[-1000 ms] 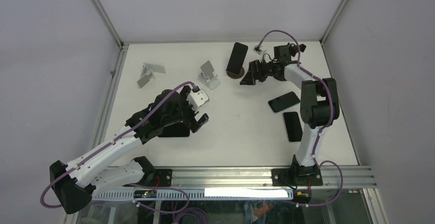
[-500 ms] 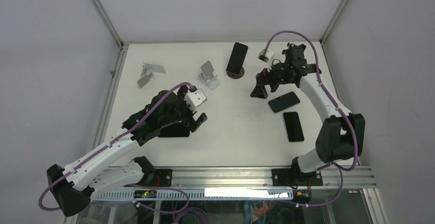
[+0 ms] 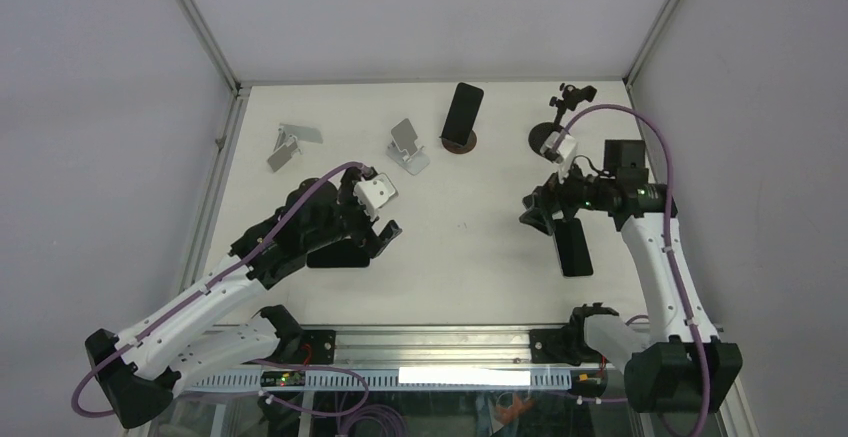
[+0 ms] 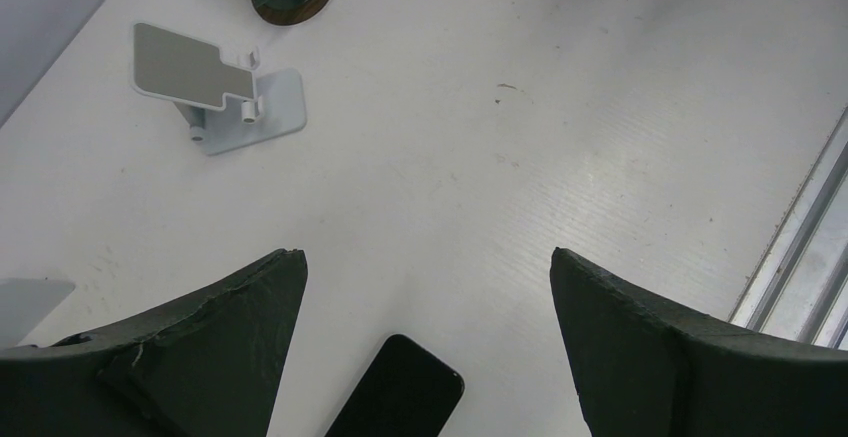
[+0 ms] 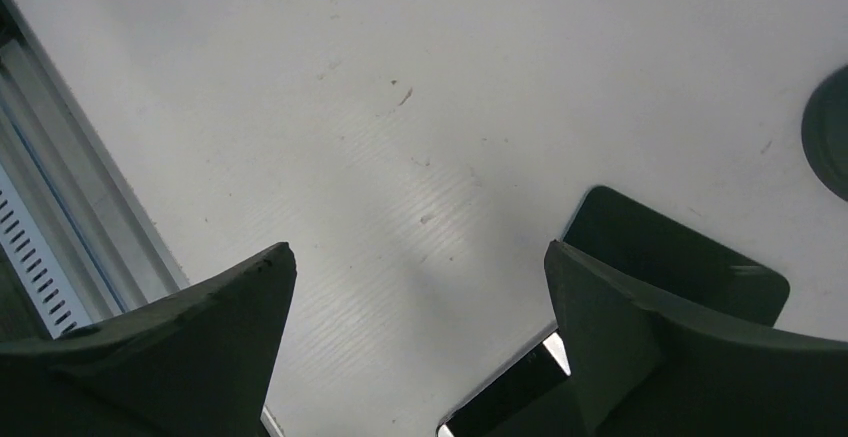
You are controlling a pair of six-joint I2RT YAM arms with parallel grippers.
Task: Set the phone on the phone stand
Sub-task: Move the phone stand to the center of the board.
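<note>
Phones [image 3: 572, 247]: four | silver stands [image 3: 408, 145]: two | left gripper [image 4: 425, 253] wide, empty | right gripper [image 5: 417, 247] wide, empty

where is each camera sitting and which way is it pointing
Top external: above and behind the arm bases, looking down on the white table; the left gripper and right gripper show.
Left wrist: on the left arm, looking down past its open left gripper at a silver folding phone stand and a flat black phone.
Right wrist: on the right arm, looking down past its open right gripper at a second flat black phone.
Shared: top external and left wrist both show the silver folding phone stand.
</note>
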